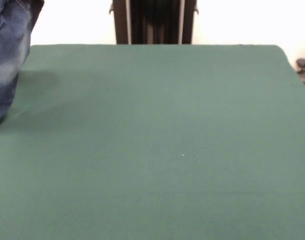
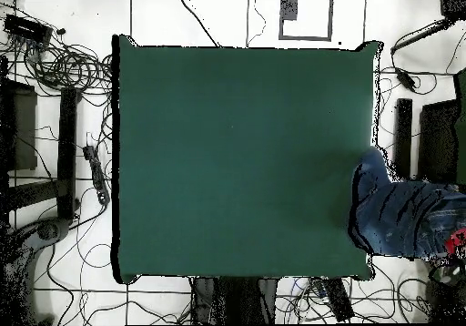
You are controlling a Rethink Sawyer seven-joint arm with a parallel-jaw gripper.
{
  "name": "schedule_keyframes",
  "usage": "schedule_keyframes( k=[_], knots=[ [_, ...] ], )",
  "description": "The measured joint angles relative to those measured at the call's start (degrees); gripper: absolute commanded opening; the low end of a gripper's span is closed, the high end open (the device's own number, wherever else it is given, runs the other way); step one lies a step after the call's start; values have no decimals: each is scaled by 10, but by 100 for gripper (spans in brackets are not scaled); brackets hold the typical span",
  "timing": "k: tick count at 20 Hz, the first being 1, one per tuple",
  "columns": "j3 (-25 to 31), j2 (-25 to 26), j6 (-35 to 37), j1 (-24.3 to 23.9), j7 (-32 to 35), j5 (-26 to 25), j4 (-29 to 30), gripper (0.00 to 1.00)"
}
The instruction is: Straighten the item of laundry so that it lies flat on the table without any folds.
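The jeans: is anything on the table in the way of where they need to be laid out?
Nothing visible is. The jeans sit bunched at one side edge of the table, partly hanging past it in the overhead view. The rest of the green cloth shows no objects. The gripper appears only at the far right edge of the overhead view, so its path cannot be judged.

Count: 1 large rectangular counter covered in dark green cloth (image 1: 157, 150) (image 2: 237, 158). 1 pair of blue denim jeans with faded pale patches (image 1: 6, 55) (image 2: 396, 215), at the counter's edge. 1 dark robot pedestal (image 1: 153, 22), at the far side.
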Motion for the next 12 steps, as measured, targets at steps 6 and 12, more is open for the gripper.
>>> schedule_keyframes(
  k=[6,12],
  knots=[
    [-16,7,-47,17,12,2,19,0],
    [-37,32,-125,39,23,9,51,0]
  ],
)
